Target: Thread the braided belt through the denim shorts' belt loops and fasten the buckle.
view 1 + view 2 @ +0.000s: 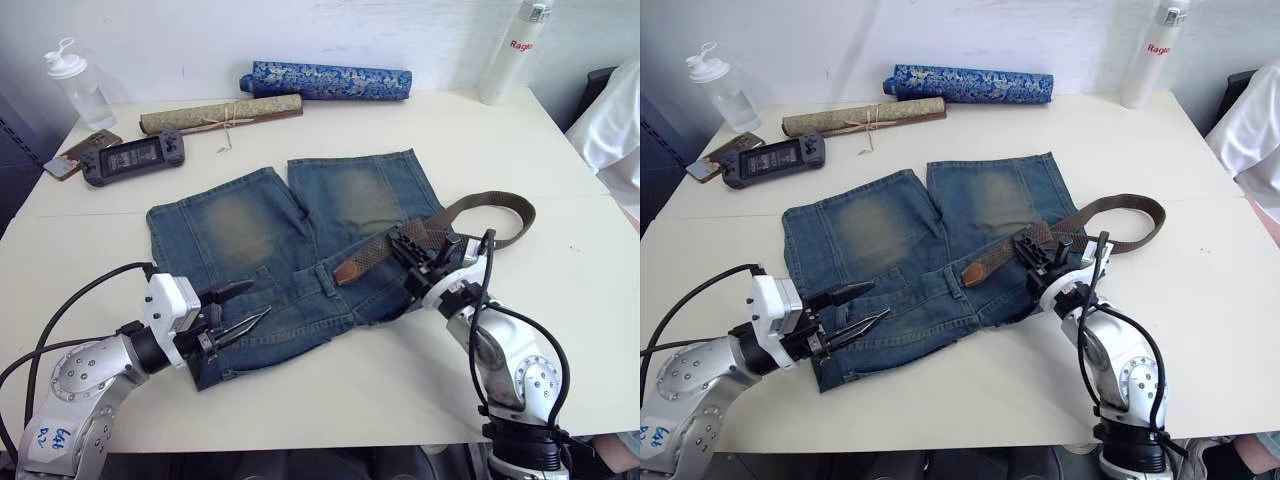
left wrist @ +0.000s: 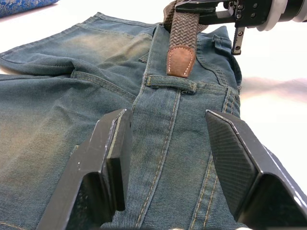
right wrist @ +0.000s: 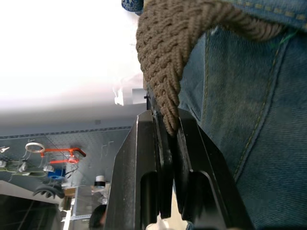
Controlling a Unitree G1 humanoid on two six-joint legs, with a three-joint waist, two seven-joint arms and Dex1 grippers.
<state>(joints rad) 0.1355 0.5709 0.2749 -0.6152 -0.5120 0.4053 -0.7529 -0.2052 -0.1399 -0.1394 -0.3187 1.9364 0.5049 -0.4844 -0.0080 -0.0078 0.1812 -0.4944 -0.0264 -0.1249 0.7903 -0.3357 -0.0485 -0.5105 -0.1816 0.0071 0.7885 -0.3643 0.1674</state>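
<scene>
The denim shorts (image 1: pixel 290 250) lie flat on the white counter (image 1: pixel 560 270), waistband toward the robot, legs pointing away. The right gripper (image 1: pixel 425 255) is clenched on the braided belt (image 1: pixel 400 240), pinching the woven strap a little way back from its tan leather tip (image 2: pixel 181 61). The rest of the strap loops off to the right across the counter and curls back. I can't make out the buckle.

From the left wrist view, that tan tip sits right at the waistband, just short of a belt loop (image 2: pixel 171 83) and not yet under it. So this is the feeding step, and by my read it's early: only one loop looks threaded yet.

The left gripper (image 1: pixel 240 310) hovers over the near edge of the shorts with its 2 fingers (image 2: pixel 108 163) half open, grasping nothing, aimed at that same loop.

Next move, I'd say: the right arm needs to push the tip flat and straight under the loop while the left pins the denim or catches the tip as it comes through. The strap is floppy, so the tip may ride over the loop.
</scene>
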